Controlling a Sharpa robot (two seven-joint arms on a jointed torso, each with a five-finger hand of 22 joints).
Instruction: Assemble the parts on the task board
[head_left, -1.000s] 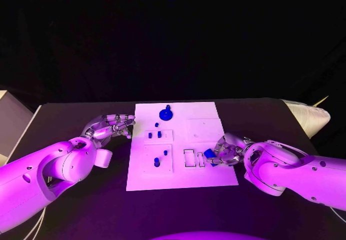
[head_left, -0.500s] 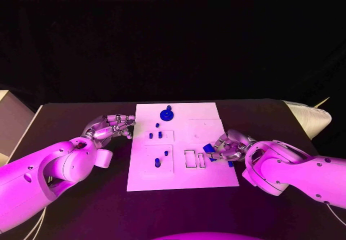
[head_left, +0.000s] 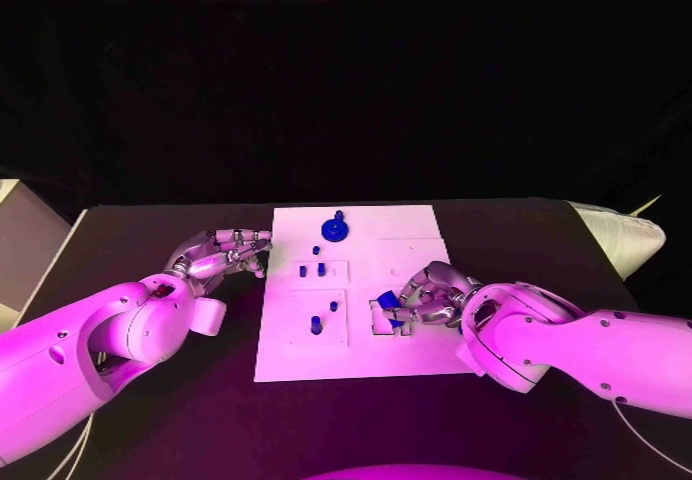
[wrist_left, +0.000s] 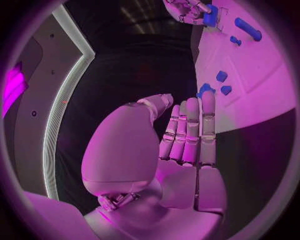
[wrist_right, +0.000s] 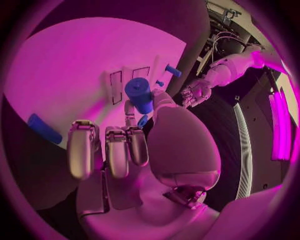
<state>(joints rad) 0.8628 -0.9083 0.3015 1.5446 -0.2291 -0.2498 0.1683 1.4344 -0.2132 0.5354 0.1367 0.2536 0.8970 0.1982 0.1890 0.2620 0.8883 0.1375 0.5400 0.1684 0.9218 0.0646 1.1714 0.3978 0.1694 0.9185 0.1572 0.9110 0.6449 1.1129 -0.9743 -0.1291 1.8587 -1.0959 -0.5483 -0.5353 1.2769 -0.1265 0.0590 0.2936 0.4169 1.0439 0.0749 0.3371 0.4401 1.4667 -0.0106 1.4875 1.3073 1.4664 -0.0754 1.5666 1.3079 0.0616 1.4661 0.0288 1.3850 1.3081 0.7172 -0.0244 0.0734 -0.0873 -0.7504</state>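
The white task board (head_left: 418, 225) lies mid-table. My right hand (head_left: 430, 300) pinches a blue block (head_left: 389, 301) between thumb and finger, just above the rectangular slots (head_left: 384, 322) on the board's near right part. The right wrist view shows this block (wrist_right: 139, 94) at the fingertips and a second blue piece (wrist_right: 44, 128) lying on the board. A round blue part (head_left: 333, 229) sits at the far end. Small blue pieces (head_left: 309, 270) and a peg (head_left: 313, 323) stand on the left half. My left hand (head_left: 224, 252) hovers by the board's left edge with its fingers (wrist_left: 187, 130) straight, holding nothing.
A pale box (head_left: 22, 240) stands at the table's left edge. A white object (head_left: 623, 235) lies at the right rear corner. Bare black table (head_left: 159, 420) surrounds the board.
My right hand has carried the blue block leftward, from the board's right edge to above the rectangular slots. The left hand has stayed put.
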